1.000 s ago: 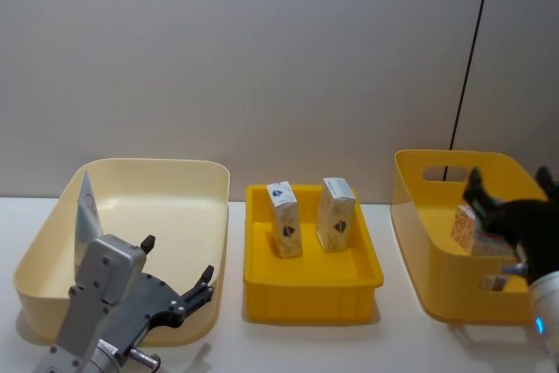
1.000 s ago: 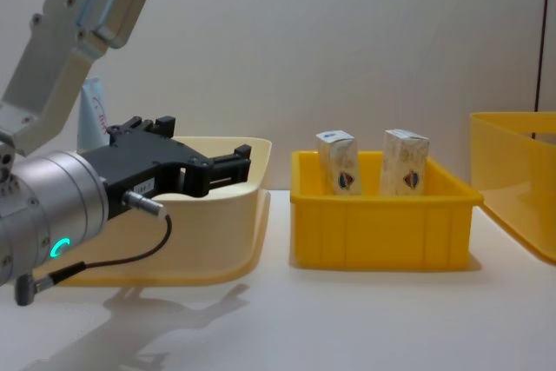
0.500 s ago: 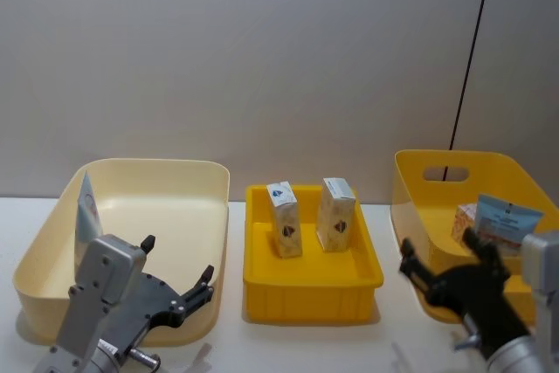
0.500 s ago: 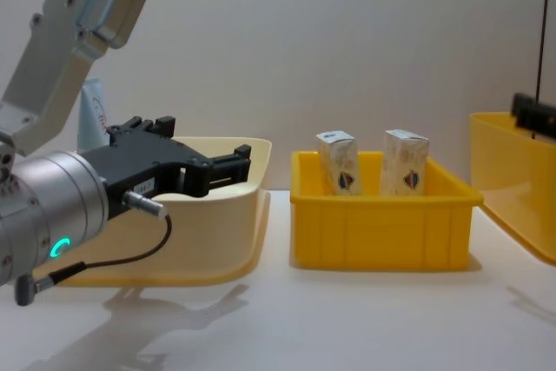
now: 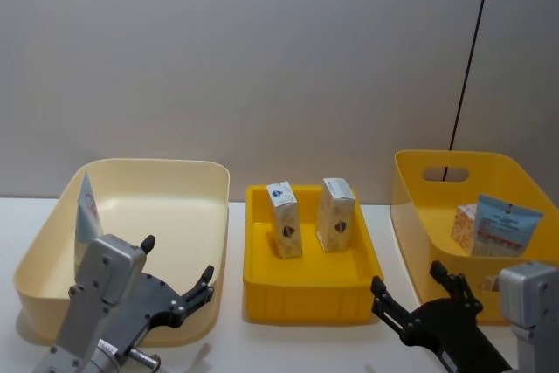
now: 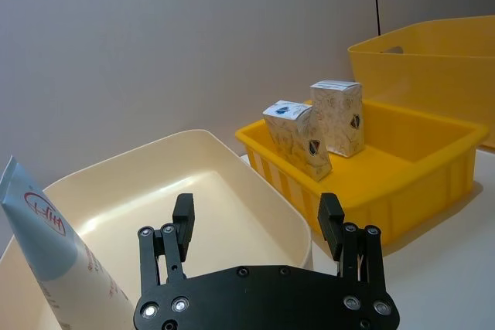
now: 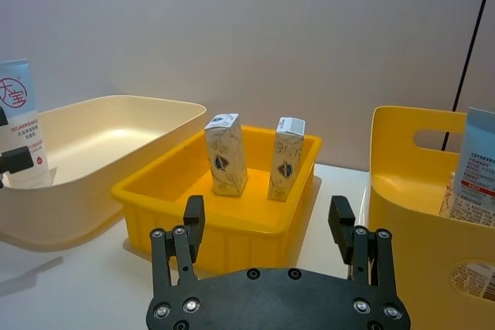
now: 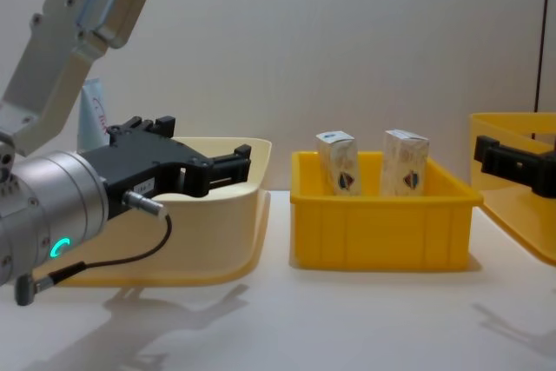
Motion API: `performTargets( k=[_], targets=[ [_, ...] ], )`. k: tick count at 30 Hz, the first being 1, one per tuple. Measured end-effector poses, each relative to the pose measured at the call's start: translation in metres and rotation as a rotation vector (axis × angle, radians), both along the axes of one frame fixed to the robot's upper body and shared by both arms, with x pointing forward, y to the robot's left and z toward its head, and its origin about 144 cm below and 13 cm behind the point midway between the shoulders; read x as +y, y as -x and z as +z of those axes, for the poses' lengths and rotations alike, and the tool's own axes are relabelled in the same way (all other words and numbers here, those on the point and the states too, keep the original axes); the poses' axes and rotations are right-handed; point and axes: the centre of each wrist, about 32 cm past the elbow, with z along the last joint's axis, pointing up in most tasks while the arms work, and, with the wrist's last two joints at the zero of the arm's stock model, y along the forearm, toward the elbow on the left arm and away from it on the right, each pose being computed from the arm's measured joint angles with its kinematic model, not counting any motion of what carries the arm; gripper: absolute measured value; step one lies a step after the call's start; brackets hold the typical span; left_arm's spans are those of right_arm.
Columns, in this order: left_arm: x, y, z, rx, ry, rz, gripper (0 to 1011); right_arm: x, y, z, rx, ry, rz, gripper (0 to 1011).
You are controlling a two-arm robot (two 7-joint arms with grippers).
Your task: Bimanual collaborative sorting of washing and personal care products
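Note:
Two small white cartons (image 5: 284, 218) (image 5: 336, 214) stand upright in the middle yellow tray (image 5: 312, 290). One pale blue tube (image 5: 86, 207) leans in the cream bin (image 5: 201, 216) on the left. Another tube (image 5: 505, 226) rests beside a carton (image 5: 464, 226) in the right yellow bin (image 5: 410, 216). My left gripper (image 5: 177, 259) hangs open and empty over the cream bin's front edge. My right gripper (image 5: 407, 279) is open and empty, low in front of the right bin. Its wrist view shows both cartons (image 7: 225, 165) (image 7: 285, 159) beyond its fingers (image 7: 193, 220).
The three containers sit side by side on a white table (image 8: 347, 319) before a grey wall. Narrow gaps separate the tray from each bin. Bare table lies in front of the containers, with both arms hovering over it.
My right gripper has pulled back out of the right yellow bin toward the table's front, leaving a tube standing there. The left arm has stayed still.

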Motion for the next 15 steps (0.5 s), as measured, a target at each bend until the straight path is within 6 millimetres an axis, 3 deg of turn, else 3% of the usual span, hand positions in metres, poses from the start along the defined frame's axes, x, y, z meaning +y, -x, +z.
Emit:
performTargets(
  k=[15],
  targets=[
    [0.0, 0.0, 0.0, 0.0, 0.0, 0.0, 1000, -0.0002, 0.0001, -0.0001, 0.0, 0.0, 0.0, 1000]
  ],
)
